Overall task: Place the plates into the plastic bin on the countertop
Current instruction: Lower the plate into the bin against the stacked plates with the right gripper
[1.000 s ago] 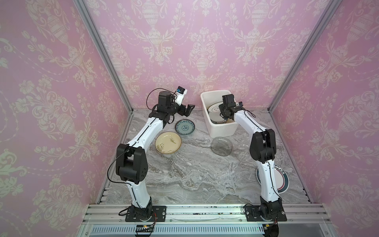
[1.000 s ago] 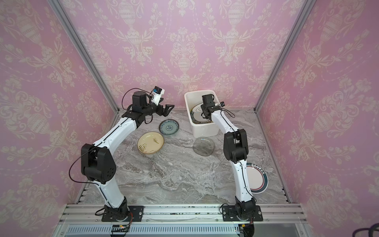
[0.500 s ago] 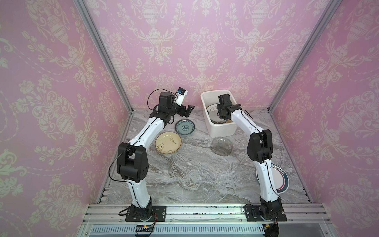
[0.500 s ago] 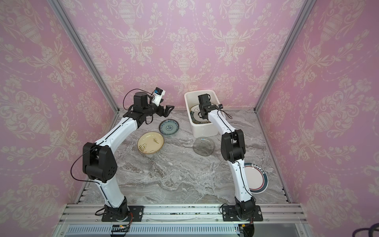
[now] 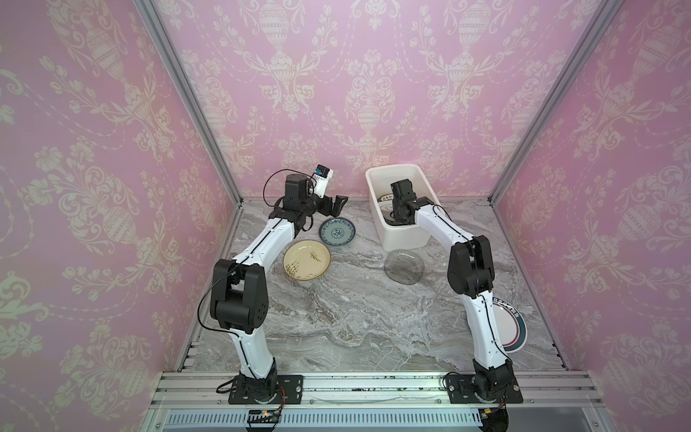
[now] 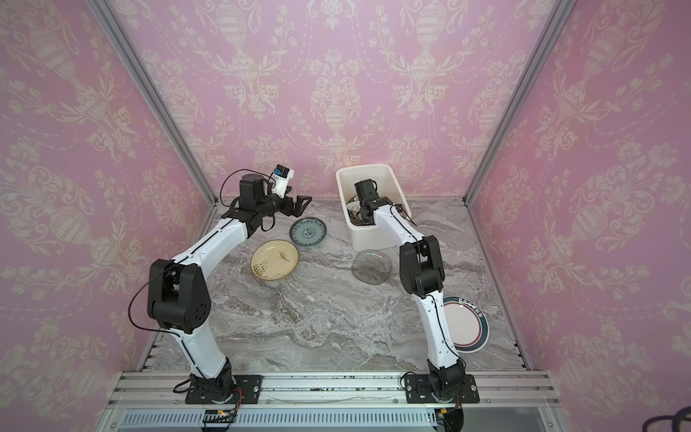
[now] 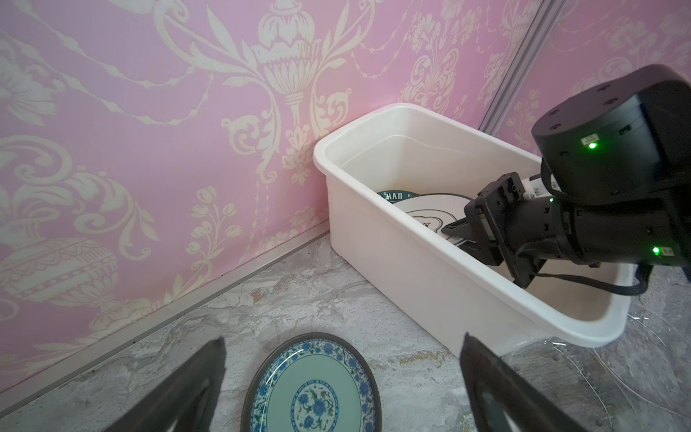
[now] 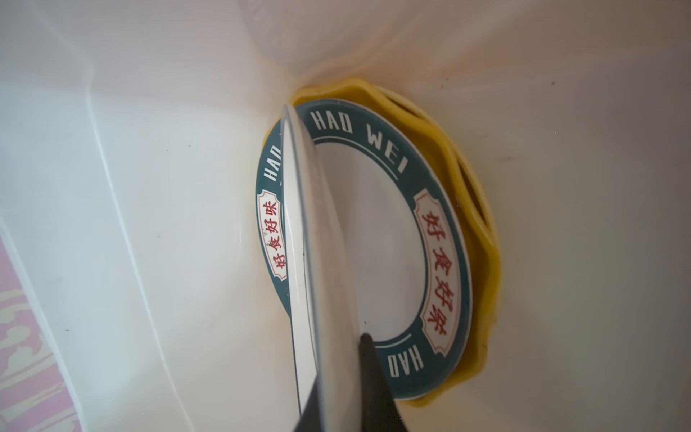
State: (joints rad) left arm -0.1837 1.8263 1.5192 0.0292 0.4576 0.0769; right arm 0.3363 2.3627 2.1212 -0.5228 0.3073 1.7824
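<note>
The white plastic bin [image 5: 404,237] [image 6: 374,239] stands at the back of the countertop [image 5: 355,321]. My right gripper [image 8: 336,359] [image 7: 454,233] reaches down inside it, shut on the rim of a white plate [image 8: 318,262] held edge-on. Under that plate lie a lettered-rim plate [image 8: 430,209] and a yellow scalloped plate [image 8: 482,239]. My left gripper [image 5: 336,204] [image 7: 343,338] hangs open above the far edge of a blue-patterned plate [image 5: 337,232] [image 7: 312,389]. A cream plate [image 5: 306,260], a clear glass plate [image 5: 404,267] and a white dark-rimmed plate [image 5: 508,329] lie on the countertop.
Pink patterned walls enclose the countertop on three sides, and the bin [image 7: 411,269] stands close to the back wall. The right arm's elbow [image 5: 469,267] hangs beside the glass plate. A metal rail [image 5: 336,385] carrying both arm bases runs along the front edge.
My right gripper has moved a little leftward and deeper into the bin with the white plate. The left gripper has moved a little down and leftward.
</note>
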